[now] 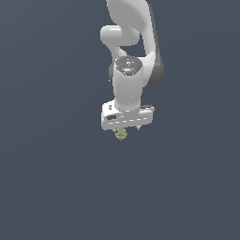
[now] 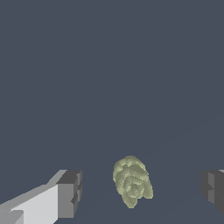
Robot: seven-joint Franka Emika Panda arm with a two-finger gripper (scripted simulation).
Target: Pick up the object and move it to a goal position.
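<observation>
The background is a plain dark blue-grey everywhere, with no edge or line to tell a surface from empty space. In the exterior view the small fingers of the white end effector point(image 1: 125, 129) are hard to see, and only part of the green lump point(image 1: 121, 134) shows below it. In the wrist view the end effector point(image 2: 142, 188) is spread wide, and the lump point(image 2: 132, 182) sits between the fingers point(image 2: 70, 192), touching neither.

— What does the object point(image 2: 132, 181) look like?
— A small olive-green clump, lumpy and bumpy all over, roughly rounded, a bit longer than wide.
— Where is it?
— Between the fingers, just below the gripper, though the exterior view point(image 1: 121, 134) shows it only tiny.
</observation>
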